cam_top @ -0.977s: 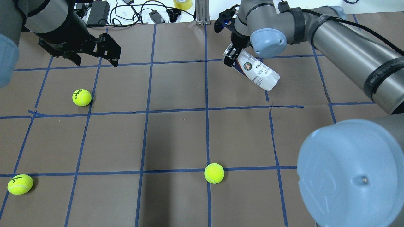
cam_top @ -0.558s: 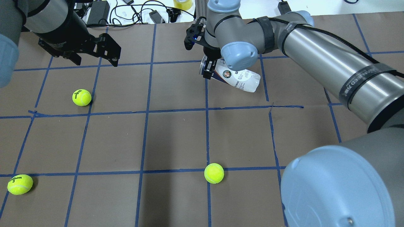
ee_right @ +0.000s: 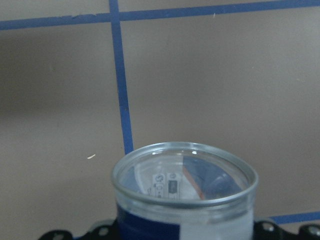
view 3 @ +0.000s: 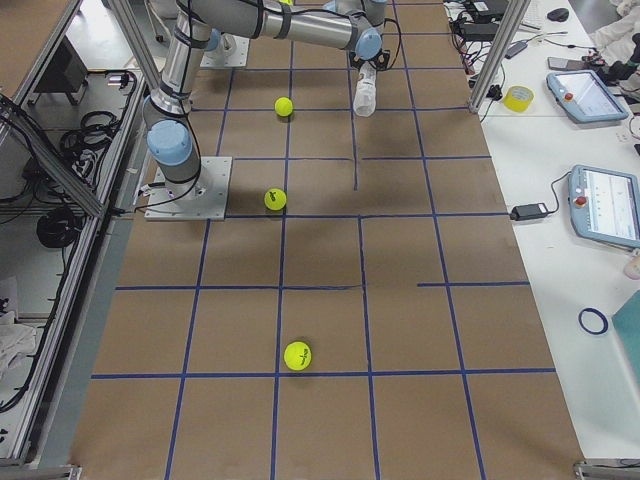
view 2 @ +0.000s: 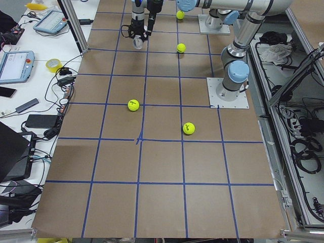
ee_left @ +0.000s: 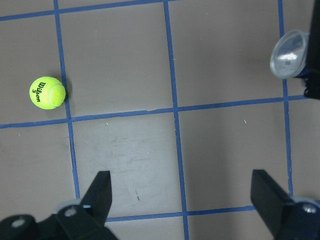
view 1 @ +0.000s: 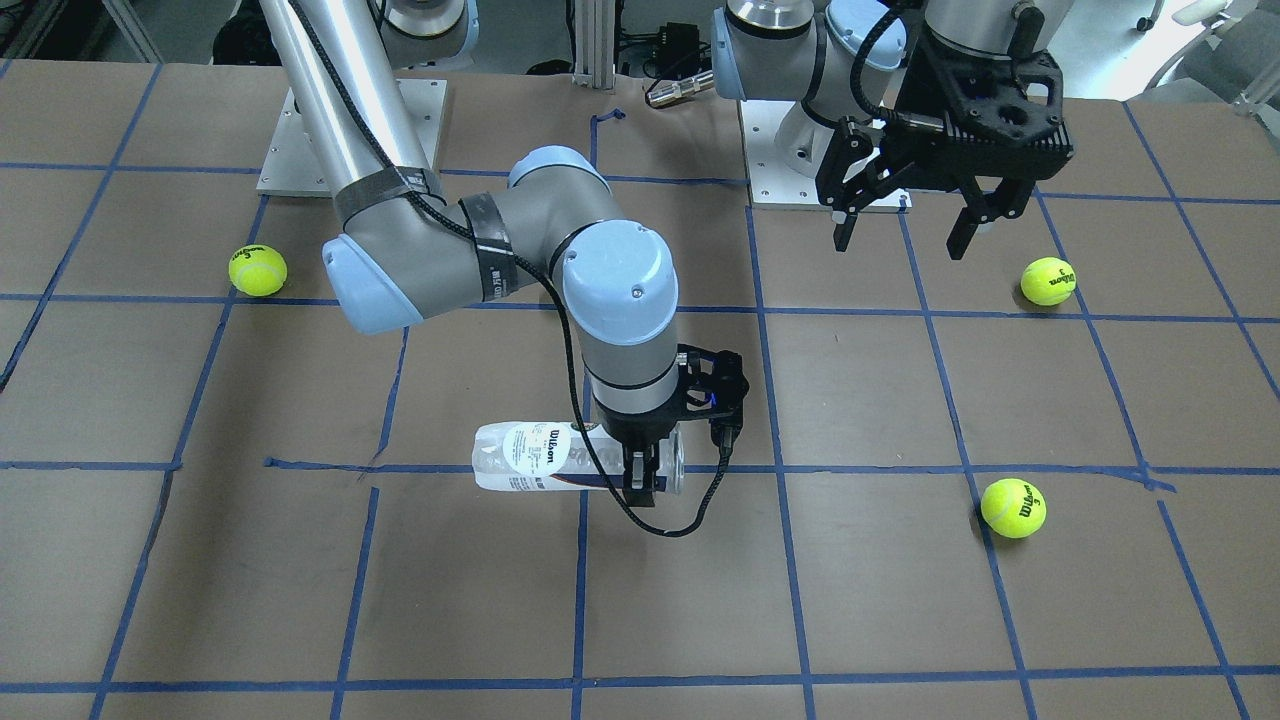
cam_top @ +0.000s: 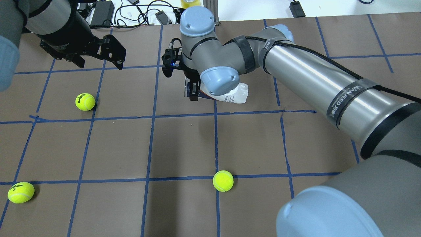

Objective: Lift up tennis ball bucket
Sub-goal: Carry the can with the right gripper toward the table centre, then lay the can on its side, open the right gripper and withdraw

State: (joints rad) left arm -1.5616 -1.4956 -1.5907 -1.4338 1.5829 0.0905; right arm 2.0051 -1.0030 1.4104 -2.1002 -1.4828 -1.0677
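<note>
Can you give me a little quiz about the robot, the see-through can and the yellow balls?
1. True or false: the tennis ball bucket is standing upright.
2. How many tennis balls lie on the table?
3. Which gripper holds the bucket? A: left. B: right. C: neither.

Key:
1. False, it lies sideways.
2. Four.
3. B, the right gripper, clamped near the bucket's open end.

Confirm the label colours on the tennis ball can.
The can is clear plastic; its label is white with a navy band. It shows best in the exterior front-facing view.
</note>
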